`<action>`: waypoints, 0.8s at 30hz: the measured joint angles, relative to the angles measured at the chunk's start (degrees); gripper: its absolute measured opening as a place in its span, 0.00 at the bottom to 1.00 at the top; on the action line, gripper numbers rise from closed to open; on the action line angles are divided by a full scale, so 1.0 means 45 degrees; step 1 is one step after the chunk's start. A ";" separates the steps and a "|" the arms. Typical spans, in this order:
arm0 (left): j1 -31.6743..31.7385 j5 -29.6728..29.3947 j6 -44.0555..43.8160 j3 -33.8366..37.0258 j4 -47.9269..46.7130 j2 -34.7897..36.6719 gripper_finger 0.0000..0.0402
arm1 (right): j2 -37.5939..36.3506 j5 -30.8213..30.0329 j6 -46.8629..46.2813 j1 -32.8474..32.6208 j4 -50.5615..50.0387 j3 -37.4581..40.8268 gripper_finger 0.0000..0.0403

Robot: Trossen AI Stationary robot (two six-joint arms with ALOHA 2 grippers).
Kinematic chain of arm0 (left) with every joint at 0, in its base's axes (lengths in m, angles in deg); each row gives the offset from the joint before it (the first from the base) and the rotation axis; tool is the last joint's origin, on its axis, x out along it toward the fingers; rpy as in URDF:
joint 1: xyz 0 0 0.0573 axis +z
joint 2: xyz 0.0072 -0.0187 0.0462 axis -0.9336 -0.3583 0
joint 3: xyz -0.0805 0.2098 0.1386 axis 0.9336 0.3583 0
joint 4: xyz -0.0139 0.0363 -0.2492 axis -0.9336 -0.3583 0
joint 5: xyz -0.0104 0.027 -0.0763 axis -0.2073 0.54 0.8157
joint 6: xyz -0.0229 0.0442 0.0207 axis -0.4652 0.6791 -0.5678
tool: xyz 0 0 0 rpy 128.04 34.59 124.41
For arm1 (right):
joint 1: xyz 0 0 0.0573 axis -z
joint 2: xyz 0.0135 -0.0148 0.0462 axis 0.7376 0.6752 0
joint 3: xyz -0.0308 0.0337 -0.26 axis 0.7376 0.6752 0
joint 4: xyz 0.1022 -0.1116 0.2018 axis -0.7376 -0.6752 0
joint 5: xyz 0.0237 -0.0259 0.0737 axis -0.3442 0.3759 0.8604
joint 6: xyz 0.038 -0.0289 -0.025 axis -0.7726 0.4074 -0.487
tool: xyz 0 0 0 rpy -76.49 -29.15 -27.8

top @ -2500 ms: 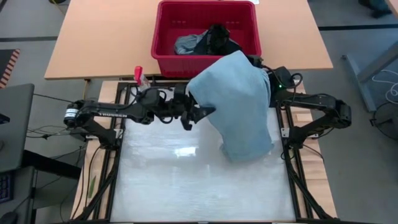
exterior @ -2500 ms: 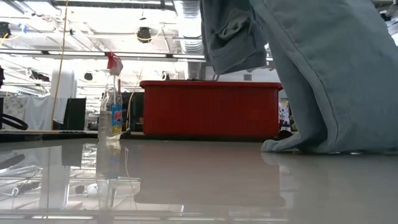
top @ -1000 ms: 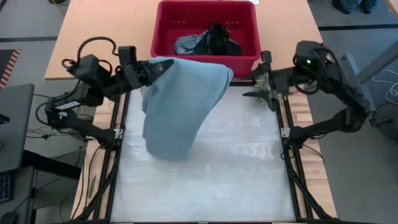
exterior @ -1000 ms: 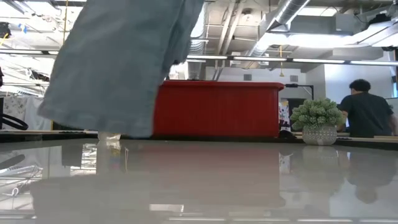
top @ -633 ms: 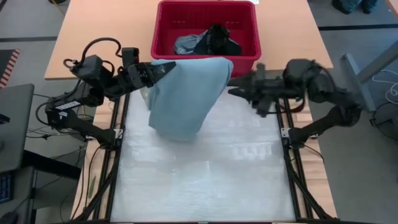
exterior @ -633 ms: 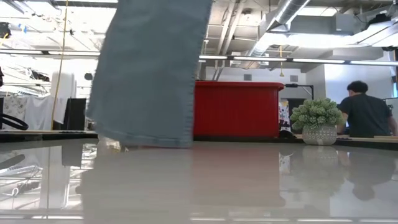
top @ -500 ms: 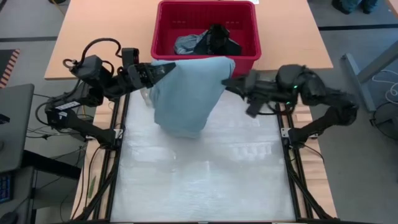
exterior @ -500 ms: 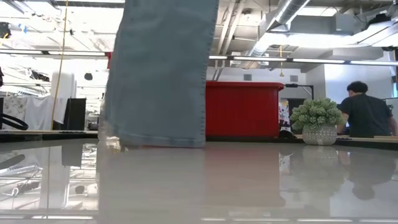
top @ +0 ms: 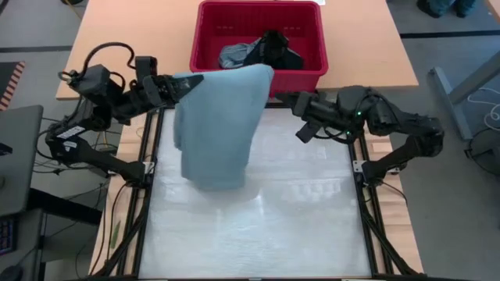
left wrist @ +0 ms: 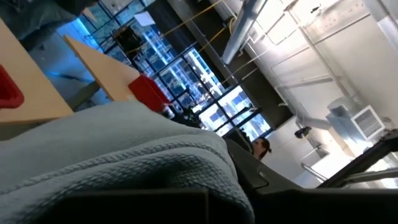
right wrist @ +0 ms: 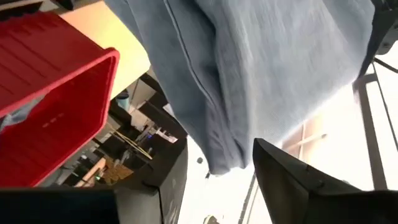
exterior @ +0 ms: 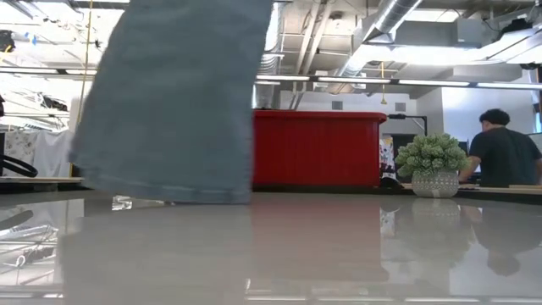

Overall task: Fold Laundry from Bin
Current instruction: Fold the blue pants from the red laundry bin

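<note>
The left gripper [top: 186, 84] is clamped tight on the top edge of a light blue garment [top: 217, 125], holding it up at the far left of the white work surface [top: 258, 226], just in front of the red bin [top: 205, 47]. The cloth hangs down from that pinch in a long drape, its lower hem close to the mat. The right gripper [top: 283, 99] reaches in from the right toward the garment's other upper corner, fingers parted and just beside the cloth; I cannot tell whether they touch it. In the bin, grey-blue laundry [top: 234, 55] and a black piece [top: 275, 45] lie bunched. At the back right edge of the work surface stands a potted green plant [exterior: 433, 163], and beyond the table is a person [exterior: 506, 154] in the room.
</note>
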 joint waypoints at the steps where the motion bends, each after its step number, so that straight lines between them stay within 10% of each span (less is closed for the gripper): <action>1: -0.0003 0.0010 -0.0017 -0.0001 0.0004 -0.0008 0.00 | -0.0004 0.0015 0.0134 0.0004 0.0076 0.0000 0.51; 6: -0.0005 0.0032 -0.0121 0.0005 -0.0116 -0.0090 0.00 | 0.0237 0.0080 -0.0239 0.0012 0.0961 0.0023 0.51; 11: -0.0005 0.0147 0.0190 0.0005 -0.0273 -0.0034 0.00 | 0.0077 -0.0395 -0.8765 0.0195 0.3572 0.0022 0.50; 17: -0.0002 0.0308 0.0256 0.0005 -0.0271 -0.0034 0.00 | -0.1094 -0.0682 -1.8265 0.1426 0.1246 -0.0010 0.51; 24: 0.0058 0.0428 0.0649 0.0005 -0.0505 -0.0034 0.00 | -0.1435 1.2309 -3.1483 0.5278 -0.1045 -0.0010 0.51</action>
